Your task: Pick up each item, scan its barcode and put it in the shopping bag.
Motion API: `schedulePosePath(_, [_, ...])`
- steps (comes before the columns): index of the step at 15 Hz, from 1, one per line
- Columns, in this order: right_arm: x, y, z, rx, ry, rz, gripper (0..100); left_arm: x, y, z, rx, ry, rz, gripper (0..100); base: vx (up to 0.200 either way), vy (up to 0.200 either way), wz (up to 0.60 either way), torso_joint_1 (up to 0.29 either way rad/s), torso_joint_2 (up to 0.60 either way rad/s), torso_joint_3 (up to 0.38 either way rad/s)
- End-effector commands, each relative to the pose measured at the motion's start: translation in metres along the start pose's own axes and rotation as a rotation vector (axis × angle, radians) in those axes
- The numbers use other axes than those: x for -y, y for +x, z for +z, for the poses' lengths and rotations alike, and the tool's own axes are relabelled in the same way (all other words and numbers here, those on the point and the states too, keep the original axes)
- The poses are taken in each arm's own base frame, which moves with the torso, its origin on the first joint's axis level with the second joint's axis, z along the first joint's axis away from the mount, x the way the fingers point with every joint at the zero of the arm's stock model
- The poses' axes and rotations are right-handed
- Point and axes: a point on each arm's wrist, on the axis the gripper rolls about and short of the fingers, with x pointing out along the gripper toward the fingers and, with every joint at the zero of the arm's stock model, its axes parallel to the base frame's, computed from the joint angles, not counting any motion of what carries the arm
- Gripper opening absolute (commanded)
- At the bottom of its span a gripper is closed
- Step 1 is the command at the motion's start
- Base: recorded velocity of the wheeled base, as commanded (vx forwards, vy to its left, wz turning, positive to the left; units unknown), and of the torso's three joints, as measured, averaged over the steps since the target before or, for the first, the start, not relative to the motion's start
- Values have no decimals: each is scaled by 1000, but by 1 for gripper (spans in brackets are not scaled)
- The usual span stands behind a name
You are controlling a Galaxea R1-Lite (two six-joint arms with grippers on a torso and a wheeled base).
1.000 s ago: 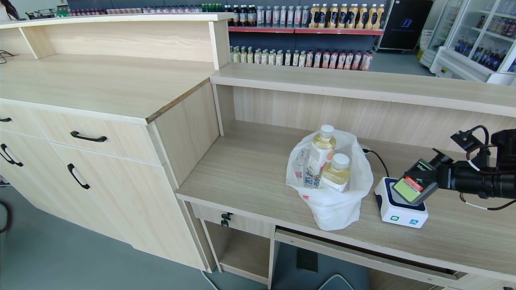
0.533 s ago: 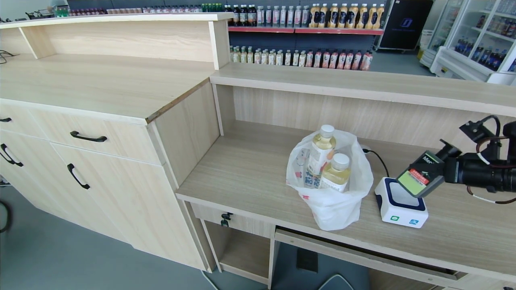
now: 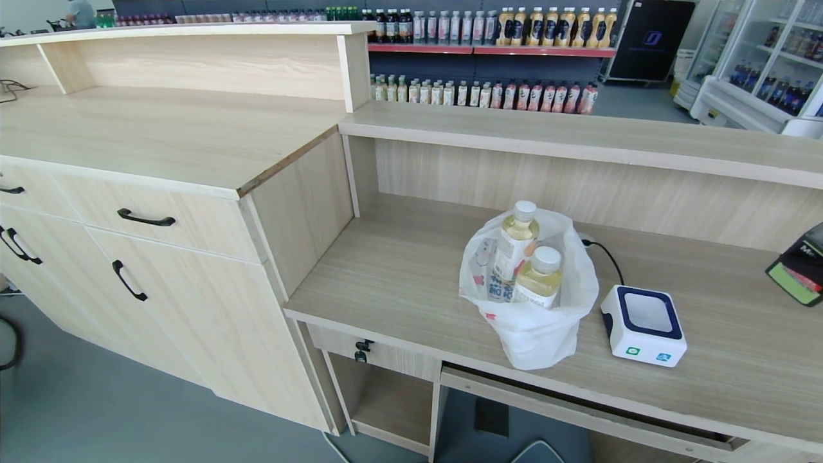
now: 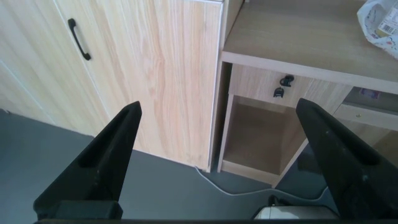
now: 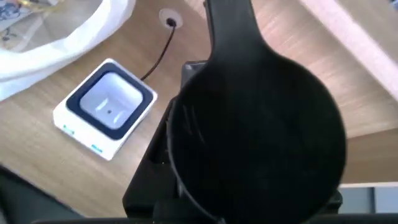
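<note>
A white plastic shopping bag [image 3: 533, 328] stands on the lower counter [image 3: 398, 276] with two yellow-drink bottles [image 3: 514, 247] [image 3: 539, 278] upright in it. To its right sits the white and blue scanner [image 3: 645, 325], also in the right wrist view [image 5: 106, 106]. A black and green box [image 3: 799, 267] hangs above the counter at the head view's right edge, off to the right of the scanner. My right gripper [image 5: 230, 56] is shut on it, and dark bulk hides most of the box in its wrist view. My left gripper [image 4: 217, 168] is open, low beside the cabinet front over the floor.
A black cable [image 3: 604, 254] runs from the scanner to the counter's back wall. A raised ledge [image 3: 578, 138] borders the counter behind. A taller cabinet with black handles [image 3: 144, 218] stands to the left. An open cubby [image 4: 261, 137] lies under the counter.
My right arm carried the box rightward away from above the scanner, nearly out of the head view. The scanner's window is now uncovered. Bag and bottles stayed put.
</note>
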Motion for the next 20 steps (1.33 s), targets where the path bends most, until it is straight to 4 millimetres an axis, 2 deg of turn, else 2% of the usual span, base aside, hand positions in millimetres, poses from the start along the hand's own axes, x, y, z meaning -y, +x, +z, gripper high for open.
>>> schedulePosePath(1, [-4, 5, 8, 10, -13, -43, 0, 0, 0, 0, 1, 0, 1, 100, 0, 0, 600, 2, 2, -12])
schedulePosePath(3, [-8, 32, 9, 23, 85, -46, 0, 0, 0, 0, 1, 0, 1, 100, 0, 0, 600, 7, 2, 0])
schedulePosePath(6, [-11, 66, -9, -28, 158, 9, 0, 0, 0, 0, 1, 0, 1, 100, 0, 0, 0, 0, 0, 0])
schedulePosePath(8, [-16, 80, -25, -79, 254, 41, 0, 0, 0, 0, 1, 0, 1, 100, 0, 0, 0, 0, 0, 0])
schedulePosePath(10, [-20, 92, -29, -93, 378, 65, 0, 0, 0, 0, 1, 0, 1, 100, 0, 0, 0, 0, 0, 0])
schedulePosePath(12, [-27, 105, -30, -100, 430, 97, 0, 0, 0, 0, 1, 0, 1, 100, 0, 0, 0, 0, 0, 0])
schedulePosePath(20, [-66, 145, -27, -76, 436, 223, 0, 0, 0, 0, 1, 0, 1, 100, 0, 0, 0, 0, 0, 0])
